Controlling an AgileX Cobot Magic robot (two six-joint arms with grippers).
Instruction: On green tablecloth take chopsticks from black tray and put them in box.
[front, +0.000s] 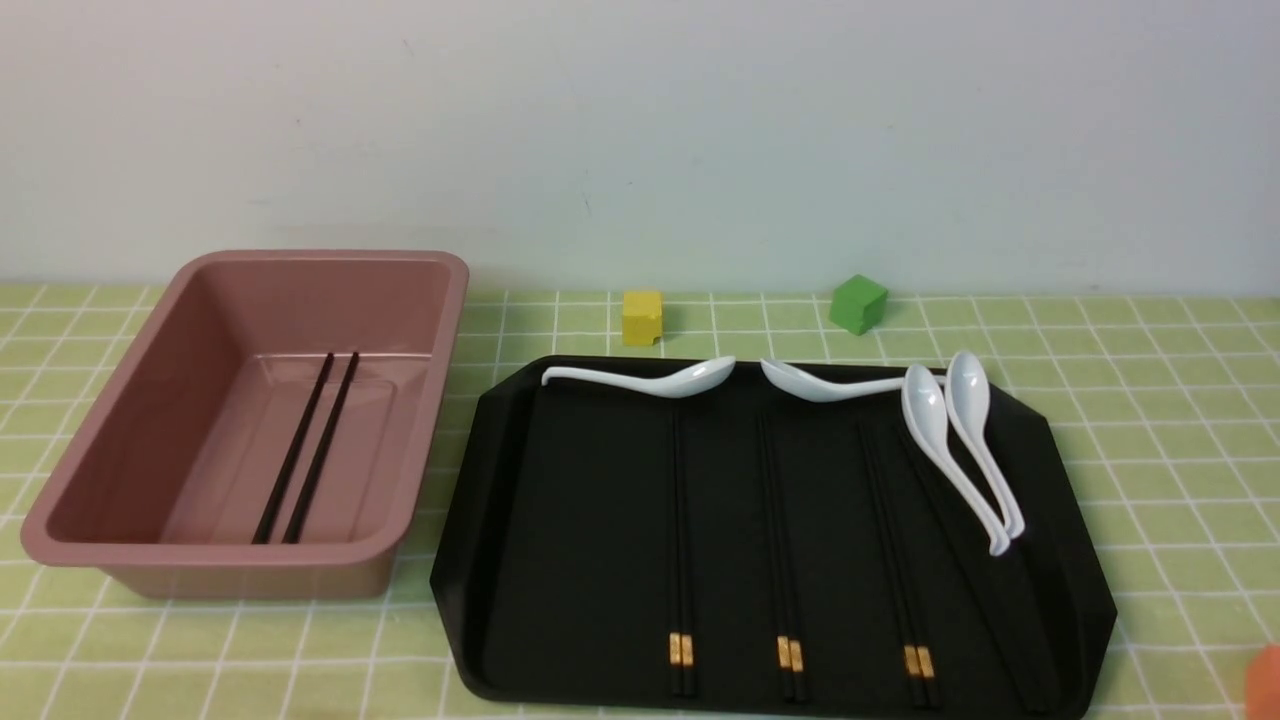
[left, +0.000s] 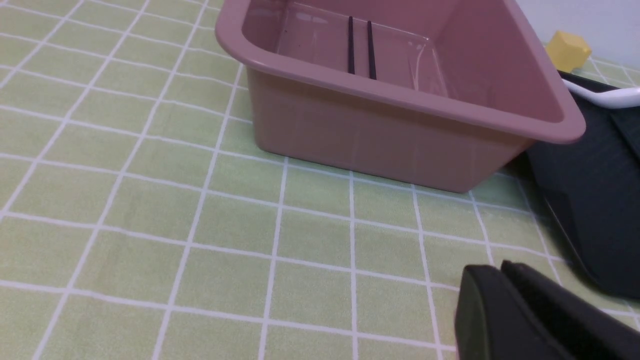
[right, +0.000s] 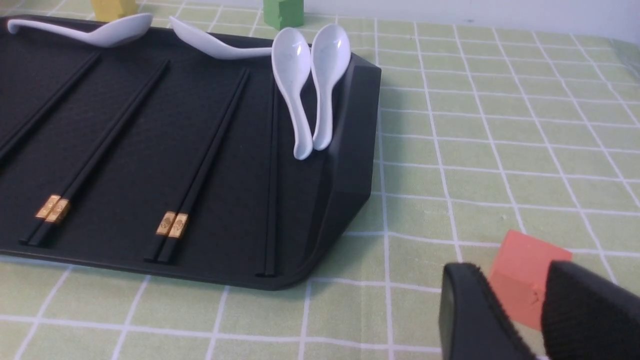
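Lying in the lower centre of the front view on the black tray (front: 1060, 560), the chopsticks (front: 681, 560) are looking light, stiff, slippery; a pinch beside the gold bands seems best. Upper left, the box (front: 120, 470) is holding one pair. Left jaws are resting closed, right jaws slightly parted, empty.

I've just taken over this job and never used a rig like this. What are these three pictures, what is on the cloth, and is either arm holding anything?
A two-armed robot. One picture looks forward from between the arms; the other two come from wrist cameras. On the green tablecloth stand a pink box holding one chopstick pair, and a black tray with more chopsticks and four white spoons. Yellow, green and orange cubes lie about. The left gripper looks shut, the right gripper open; both hold nothing.
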